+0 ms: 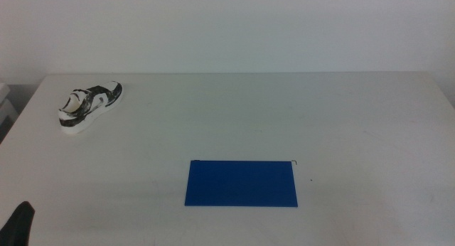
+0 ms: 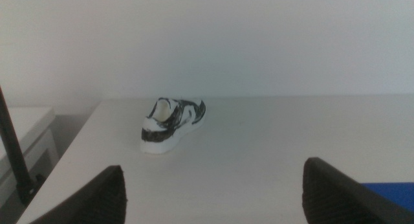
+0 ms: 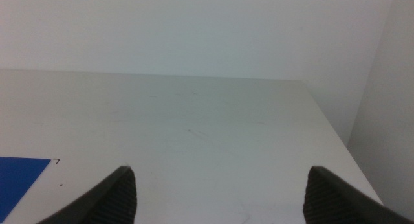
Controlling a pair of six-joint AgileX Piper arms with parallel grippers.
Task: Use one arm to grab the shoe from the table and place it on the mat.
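Note:
The shoe [image 1: 89,107], a small white sneaker with black and grey mottled panels, lies on the white table [image 1: 284,118] at the far left. It also shows in the left wrist view [image 2: 172,123], well ahead of my left gripper [image 2: 213,185], whose jaws stand wide open and empty. The blue mat [image 1: 242,183] lies flat near the front middle of the table; a corner shows in the left wrist view [image 2: 394,193] and in the right wrist view [image 3: 19,179]. The left gripper tip [image 1: 20,221] shows at the bottom left of the middle view. My right gripper [image 3: 220,188] is open and empty.
A white wall [image 1: 227,25] rises behind the table. A white cabinet and a black post [image 2: 13,146] stand off the table's left side. The table's right edge [image 3: 336,133] shows in the right wrist view.

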